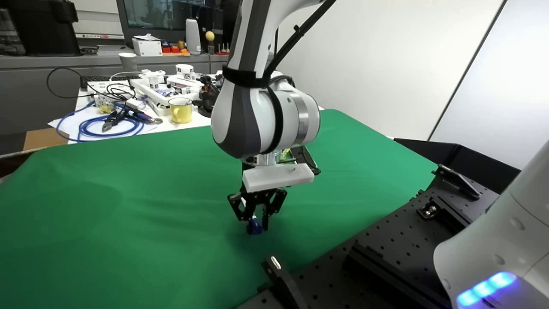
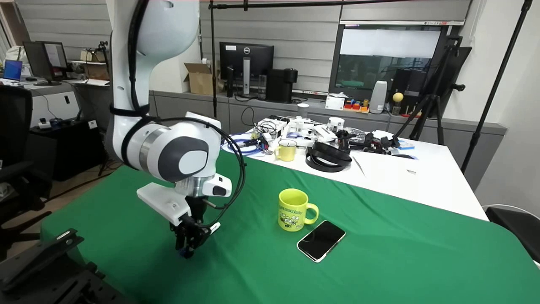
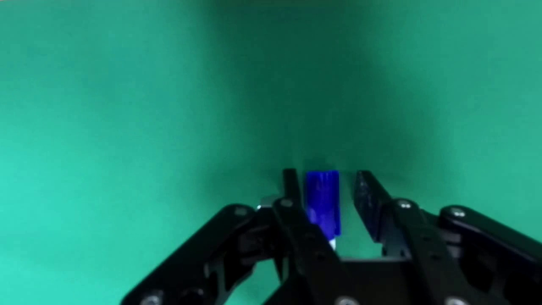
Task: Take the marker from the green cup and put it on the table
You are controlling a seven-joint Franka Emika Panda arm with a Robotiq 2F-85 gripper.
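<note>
The marker has a blue cap, seen in the wrist view (image 3: 322, 203), and a white body whose end shows in an exterior view (image 2: 215, 228). It stands tilted, cap down, between the fingers of my gripper (image 3: 327, 173), low over the green table (image 1: 128, 206). The cap lies close to the left finger, and a gap shows between it and the right finger, so the gripper is open. Whether the cap touches the cloth I cannot tell. The yellow-green cup (image 2: 291, 211) stands upright on the table, apart from the gripper; the arm mostly hides it in an exterior view (image 1: 285, 153).
A phone (image 2: 321, 240) lies beside the cup. A white table (image 2: 405, 175) with cables, a yellow mug (image 2: 286, 151) and black straps (image 2: 327, 157) stands behind. The black perforated mount (image 1: 386, 253) borders the cloth near the robot base.
</note>
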